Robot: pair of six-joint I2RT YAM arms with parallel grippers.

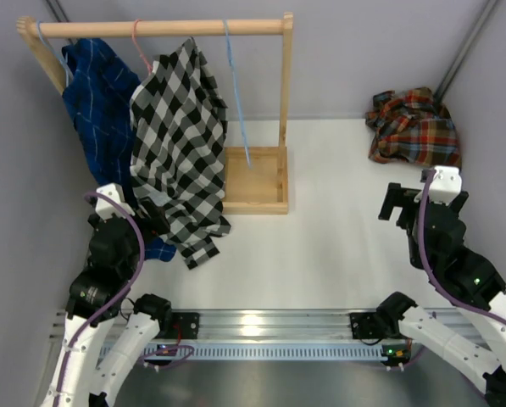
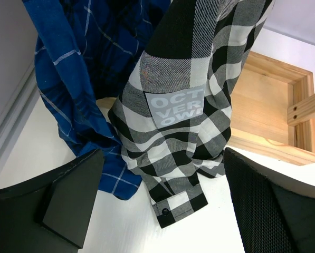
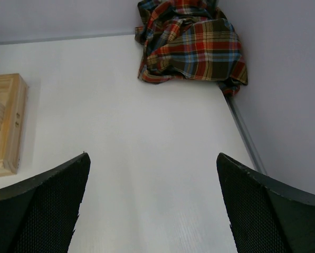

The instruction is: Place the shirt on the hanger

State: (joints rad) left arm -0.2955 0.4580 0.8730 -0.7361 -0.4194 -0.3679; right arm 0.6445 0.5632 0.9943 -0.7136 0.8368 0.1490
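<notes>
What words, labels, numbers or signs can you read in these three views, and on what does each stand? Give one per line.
"OCT" / "VER" / "OW!", in three rows: pale letters on a grey patch on the black-and-white checked shirt, left wrist view. The rows may be cut off at a fold.
Nothing else can be read: no text shows on the plaid shirt or the wooden stand.
</notes>
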